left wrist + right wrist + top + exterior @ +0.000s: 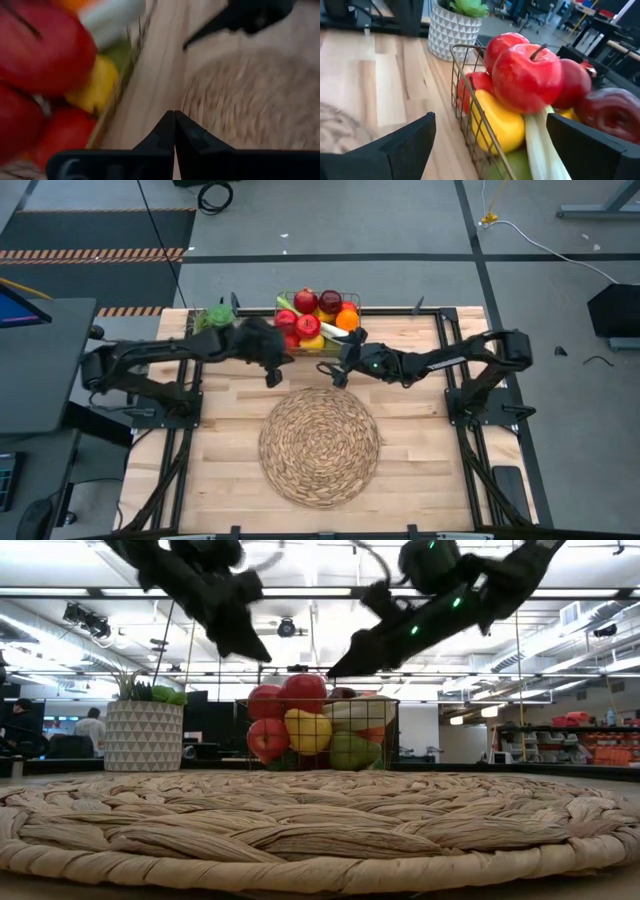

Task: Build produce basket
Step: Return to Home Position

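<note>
The dark wire basket [280, 302] stands on its base at the table's far middle, heaped with produce: red apples [525, 75], a yellow lemon [497, 122], a green-white leek [542, 145] and an orange [347, 320]. My left gripper [174, 112] hangs shut in the air by the basket's near left corner [272, 378], holding nothing. My right gripper [490, 120] is open wide and hovers just in front of the basket's near side [335, 370]. Its fingers point at the basket, and nothing lies between them.
A large round woven straw mat [320, 445] lies in the table's middle, just in front of the basket and of both grippers. A white pot with a green plant [215, 315] stands at the far edge, left of the basket. Bare wood shows at both sides of the mat.
</note>
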Controlling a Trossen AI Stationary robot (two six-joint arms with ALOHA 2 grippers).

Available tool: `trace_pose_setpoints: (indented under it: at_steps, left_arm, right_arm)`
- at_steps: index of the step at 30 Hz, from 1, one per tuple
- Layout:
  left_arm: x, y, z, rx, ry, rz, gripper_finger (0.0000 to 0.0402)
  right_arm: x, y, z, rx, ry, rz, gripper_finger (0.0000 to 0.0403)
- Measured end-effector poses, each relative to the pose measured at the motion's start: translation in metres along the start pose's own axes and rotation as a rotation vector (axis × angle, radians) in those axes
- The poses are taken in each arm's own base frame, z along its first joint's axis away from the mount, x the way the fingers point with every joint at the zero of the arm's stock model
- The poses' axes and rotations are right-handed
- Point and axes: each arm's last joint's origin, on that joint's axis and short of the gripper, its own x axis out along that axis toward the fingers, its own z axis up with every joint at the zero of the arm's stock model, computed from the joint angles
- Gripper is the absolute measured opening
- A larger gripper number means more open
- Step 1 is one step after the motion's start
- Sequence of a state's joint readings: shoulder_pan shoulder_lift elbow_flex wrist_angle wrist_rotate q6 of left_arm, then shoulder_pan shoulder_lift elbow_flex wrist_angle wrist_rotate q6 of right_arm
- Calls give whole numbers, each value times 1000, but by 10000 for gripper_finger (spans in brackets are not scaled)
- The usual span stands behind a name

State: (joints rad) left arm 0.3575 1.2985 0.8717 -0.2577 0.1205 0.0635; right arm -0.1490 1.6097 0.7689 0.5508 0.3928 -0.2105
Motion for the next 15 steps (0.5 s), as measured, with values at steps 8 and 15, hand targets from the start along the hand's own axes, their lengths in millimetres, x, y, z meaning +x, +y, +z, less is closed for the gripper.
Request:
trace_pose_setpoints:
  at_steps: [8,15]
  left_arm:
    - [-47,-31,-29,-7,-175,-82,7]
    - [-64,-55,-64,-53,-339,-119,8]
  right_arm:
    - [-52,-4,23,90,88,98,339]
    - [-83,6,6,117,162,182,275]
